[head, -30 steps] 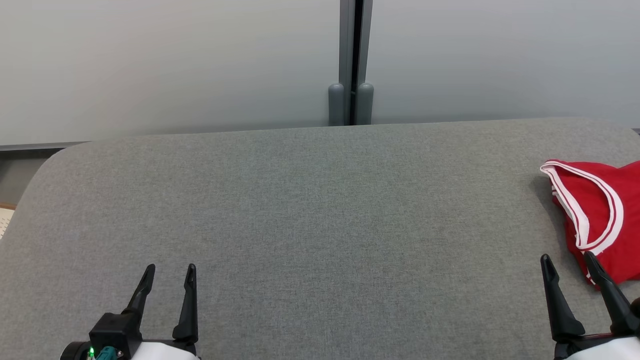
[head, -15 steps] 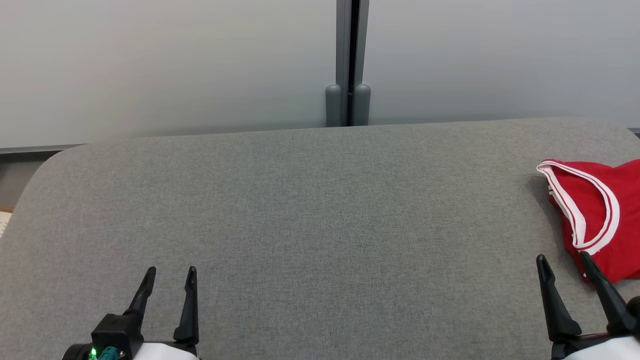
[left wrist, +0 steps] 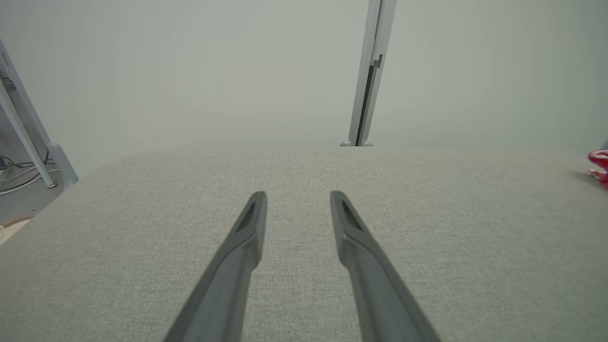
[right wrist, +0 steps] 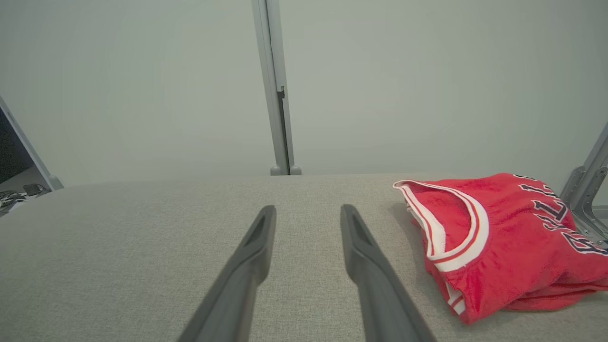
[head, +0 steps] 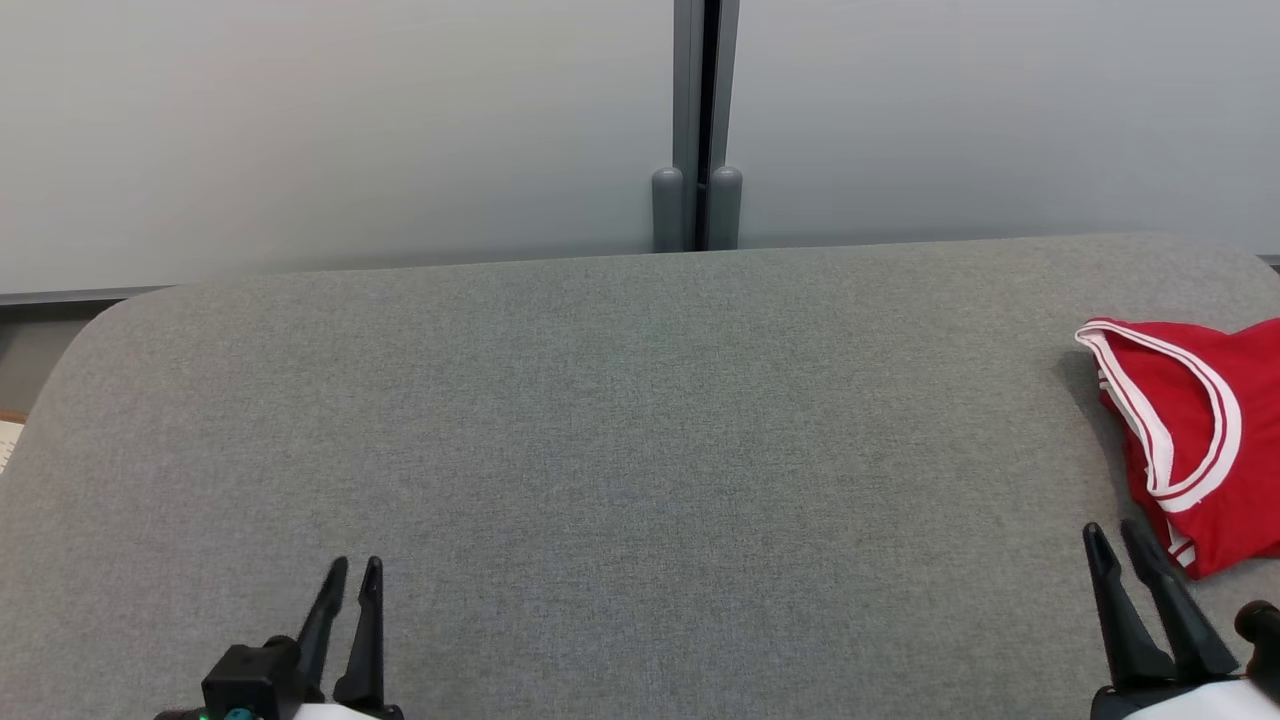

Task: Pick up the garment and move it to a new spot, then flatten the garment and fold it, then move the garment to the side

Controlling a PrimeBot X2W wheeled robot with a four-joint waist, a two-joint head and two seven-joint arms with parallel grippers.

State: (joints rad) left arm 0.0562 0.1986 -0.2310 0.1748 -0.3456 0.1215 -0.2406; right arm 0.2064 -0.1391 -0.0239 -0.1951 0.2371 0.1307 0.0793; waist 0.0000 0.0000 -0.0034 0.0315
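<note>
1. Left hand (head: 353,572): low at the near left of the counter (head: 620,420), over bare grey cloth. In its wrist view the fingers (left wrist: 247,228) stand apart with nothing between them.
2. Middle of the counter: flat grey cloth, wide enough, we judge, to spread a garment on.
3. Right hand (head: 1112,532): low at the near right, fingers apart and holding nothing. Its tips sit just beside the near edge of the jersey and do not touch it.
4. Red jersey (head: 1245,480), white trim: lies at the far right of the counter in a loose, layered heap, neck opening turned toward the middle. The right wrist view shows dark lettering on its far part.
5. Step, our judgement: the heap fits a jersey waiting to be picked up, and equally one already folded and set to the side. The pictures do not settle which.
6. Next move: we name none. Any handling would fall to the right hand, the nearer one, and soft layers would need a grip at an edge.
</note>
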